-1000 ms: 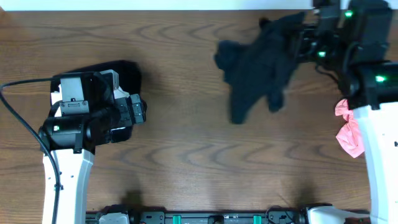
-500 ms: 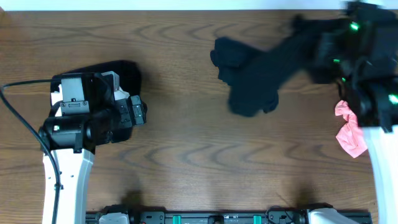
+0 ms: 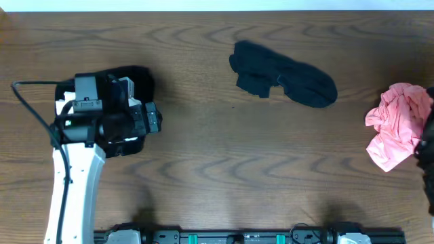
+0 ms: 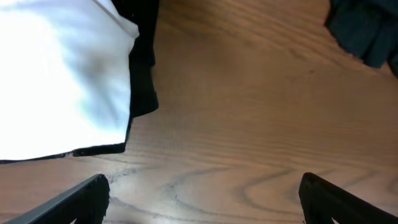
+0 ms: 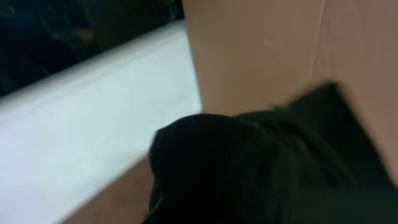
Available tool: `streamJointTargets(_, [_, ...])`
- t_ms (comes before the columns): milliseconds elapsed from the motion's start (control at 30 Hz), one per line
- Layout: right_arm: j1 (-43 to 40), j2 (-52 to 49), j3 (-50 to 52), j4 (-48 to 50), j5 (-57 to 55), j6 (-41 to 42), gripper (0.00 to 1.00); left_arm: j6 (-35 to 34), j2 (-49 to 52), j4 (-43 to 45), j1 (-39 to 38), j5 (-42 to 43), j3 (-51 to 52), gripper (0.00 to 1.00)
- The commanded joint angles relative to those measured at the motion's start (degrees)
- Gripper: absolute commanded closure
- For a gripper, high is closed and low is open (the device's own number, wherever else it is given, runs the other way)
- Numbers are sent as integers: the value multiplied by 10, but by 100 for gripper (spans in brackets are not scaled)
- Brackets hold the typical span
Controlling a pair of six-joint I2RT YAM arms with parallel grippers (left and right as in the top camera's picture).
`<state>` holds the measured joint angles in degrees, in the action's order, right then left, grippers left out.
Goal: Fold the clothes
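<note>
Right arm (image 3: 428,146) has swung out to the right edge and let the black shirt (image 3: 288,78) go. The shirt now lies crumpled near the table's (image 3: 203,183) far edge, right of centre, so no fold started yet. Right gripper is clenched; its wrist view is blurred, with dark cloth close up, can't tell if held. Pink garment (image 3: 397,129) now uncovered at right edge. Left gripper (image 3: 154,119) gapes wide, empty, just beside the white garment (image 4: 56,74) near left edge, well apart from the shirt.
</note>
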<state>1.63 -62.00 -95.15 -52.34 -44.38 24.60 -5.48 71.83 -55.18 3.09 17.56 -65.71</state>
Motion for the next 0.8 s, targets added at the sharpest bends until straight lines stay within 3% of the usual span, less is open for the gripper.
streamJointTargets(0, [-7, -51, -2, -10, 3, 11, 95, 11, 10, -5, -3, -9, 0, 2])
streamJointTargets(300, [-116, -192, -3, 35, 18, -28, 92, 7, -5, -27, -3, -1, 0, 2])
streamJointTargets(467, [-193, -216, -3, 39, 107, -28, 90, 7, -26, -37, -3, -1, 0, 2])
streamJointTargets(600, [-242, -219, -3, 42, 189, -37, 82, 7, -38, -38, -3, -1, 0, 2])
streamJointTargets(767, [-275, -224, -2, 49, 194, -37, 87, 7, -39, -39, -3, -1, 0, 2])
